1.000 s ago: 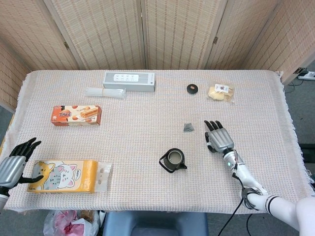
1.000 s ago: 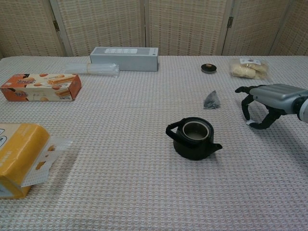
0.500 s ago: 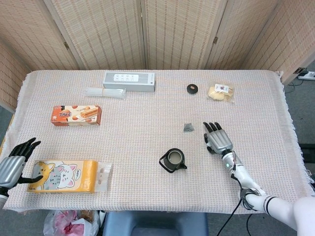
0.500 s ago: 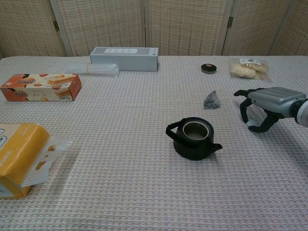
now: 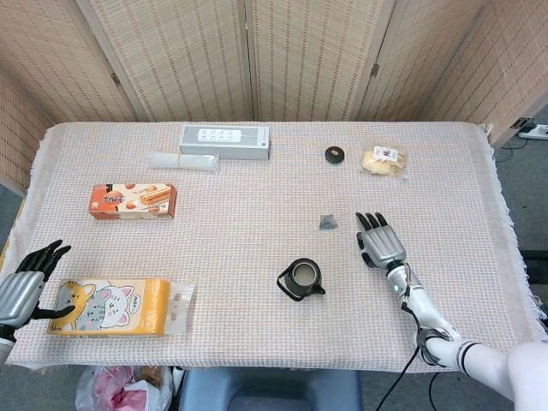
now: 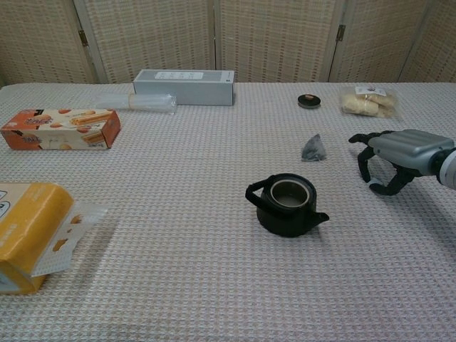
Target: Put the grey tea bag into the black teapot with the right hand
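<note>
While the grey tea bag point(image 5: 327, 222) lies beyond the lidless black teapot point(image 5: 300, 279), the empty, spread right hand point(image 5: 379, 241) waits rightward. From the chest, that hand point(image 6: 396, 157) should stay low, pinching the bag's peak point(image 6: 313, 147).

A folding screen point(image 5: 257, 51) of woven panels in pale wooden frames stands behind the table point(image 5: 257, 282); a woven beige cloth point(image 5: 240, 231) covers the tabletop; grey floor point(image 5: 527, 197) shows at right; lighting is even.
</note>
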You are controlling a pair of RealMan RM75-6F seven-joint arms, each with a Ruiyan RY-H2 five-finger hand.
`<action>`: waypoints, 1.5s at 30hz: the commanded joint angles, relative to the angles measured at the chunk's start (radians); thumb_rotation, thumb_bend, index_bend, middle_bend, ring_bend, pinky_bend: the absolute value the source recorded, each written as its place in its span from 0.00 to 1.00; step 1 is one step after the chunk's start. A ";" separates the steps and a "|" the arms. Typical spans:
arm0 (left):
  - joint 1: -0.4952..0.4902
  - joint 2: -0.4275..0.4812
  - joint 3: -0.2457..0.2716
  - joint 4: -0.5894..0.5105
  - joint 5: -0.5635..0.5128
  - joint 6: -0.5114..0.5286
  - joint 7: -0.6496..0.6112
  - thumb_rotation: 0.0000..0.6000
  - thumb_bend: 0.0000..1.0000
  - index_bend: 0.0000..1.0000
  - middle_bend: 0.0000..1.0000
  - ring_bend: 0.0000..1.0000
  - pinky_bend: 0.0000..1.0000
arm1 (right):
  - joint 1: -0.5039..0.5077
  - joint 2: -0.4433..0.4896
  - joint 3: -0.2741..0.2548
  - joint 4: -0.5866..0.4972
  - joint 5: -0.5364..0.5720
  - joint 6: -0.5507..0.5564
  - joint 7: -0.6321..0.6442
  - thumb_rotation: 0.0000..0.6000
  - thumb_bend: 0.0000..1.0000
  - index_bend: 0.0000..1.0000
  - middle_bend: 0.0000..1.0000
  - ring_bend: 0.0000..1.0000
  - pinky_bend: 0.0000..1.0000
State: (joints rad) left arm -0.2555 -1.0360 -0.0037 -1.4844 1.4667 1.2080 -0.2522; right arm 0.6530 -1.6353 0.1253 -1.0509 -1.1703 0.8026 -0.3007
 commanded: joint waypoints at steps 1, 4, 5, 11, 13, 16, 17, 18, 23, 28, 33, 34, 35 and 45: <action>0.001 0.000 0.000 0.001 0.003 0.004 -0.002 1.00 0.14 0.00 0.00 0.00 0.09 | -0.001 -0.006 0.000 0.005 0.001 0.007 -0.005 1.00 0.38 0.52 0.04 0.00 0.00; 0.002 -0.001 0.001 0.002 0.008 0.007 -0.003 1.00 0.14 0.00 0.00 0.00 0.09 | -0.005 -0.008 0.001 0.003 0.000 0.021 -0.005 1.00 0.40 0.56 0.06 0.00 0.00; 0.002 -0.001 0.001 0.002 0.008 0.008 -0.002 1.00 0.14 0.00 0.00 0.00 0.09 | -0.006 -0.007 0.002 0.000 -0.001 0.028 -0.005 1.00 0.40 0.57 0.06 0.00 0.00; 0.002 -0.004 0.001 0.000 0.009 0.012 0.007 1.00 0.14 0.00 0.00 0.00 0.09 | -0.018 0.012 0.007 -0.030 -0.010 0.065 0.000 1.00 0.43 0.60 0.08 0.00 0.00; 0.002 -0.005 0.001 0.000 0.008 0.011 0.010 1.00 0.14 0.00 0.00 0.00 0.09 | -0.021 0.019 0.008 -0.040 -0.011 0.073 -0.002 1.00 0.44 0.60 0.08 0.00 0.00; 0.001 -0.006 0.000 -0.001 0.007 0.010 0.014 1.00 0.14 0.00 0.00 0.00 0.09 | -0.025 0.029 0.009 -0.053 -0.010 0.083 -0.008 1.00 0.45 0.60 0.09 0.00 0.00; 0.001 -0.006 0.000 -0.001 0.007 0.010 0.015 1.00 0.14 0.00 0.00 0.00 0.09 | -0.027 0.032 0.010 -0.059 -0.010 0.088 -0.008 1.00 0.45 0.60 0.09 0.00 0.00; 0.001 -0.006 0.000 -0.002 0.007 0.010 0.015 1.00 0.14 0.00 0.00 0.00 0.09 | -0.028 0.035 0.011 -0.065 -0.011 0.092 -0.008 1.00 0.45 0.60 0.09 0.00 0.00; 0.002 -0.005 0.001 -0.002 0.009 0.012 0.016 1.00 0.14 0.00 0.00 0.00 0.09 | -0.037 0.068 0.025 -0.126 -0.033 0.146 -0.002 1.00 0.45 0.60 0.09 0.00 0.00; 0.001 -0.006 0.004 -0.004 0.014 0.012 0.020 1.00 0.14 0.00 0.00 0.00 0.09 | -0.046 0.125 0.045 -0.239 -0.073 0.222 -0.001 1.00 0.45 0.60 0.09 0.00 0.00; -0.001 -0.008 0.005 -0.012 0.014 0.009 0.038 1.00 0.14 0.00 0.00 0.00 0.09 | -0.042 0.189 0.075 -0.359 -0.096 0.285 -0.058 1.00 0.45 0.60 0.09 0.00 0.00; -0.001 -0.009 0.005 -0.014 0.014 0.009 0.042 1.00 0.14 0.00 0.00 0.00 0.09 | -0.040 0.199 0.081 -0.381 -0.098 0.294 -0.070 1.00 0.45 0.60 0.09 0.00 0.00; -0.001 -0.009 0.005 -0.016 0.014 0.010 0.045 1.00 0.14 0.00 0.00 0.00 0.09 | -0.039 0.213 0.088 -0.409 -0.100 0.305 -0.085 1.00 0.46 0.60 0.09 0.00 0.00; 0.005 -0.006 0.007 -0.023 0.019 0.023 0.052 1.00 0.14 0.00 0.00 0.00 0.09 | -0.030 0.294 0.136 -0.608 -0.113 0.380 -0.179 1.00 0.46 0.60 0.09 0.00 0.00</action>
State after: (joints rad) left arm -0.2509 -1.0420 0.0030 -1.5072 1.4854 1.2307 -0.2009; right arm 0.6203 -1.3578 0.2489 -1.6329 -1.2792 1.1669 -0.4627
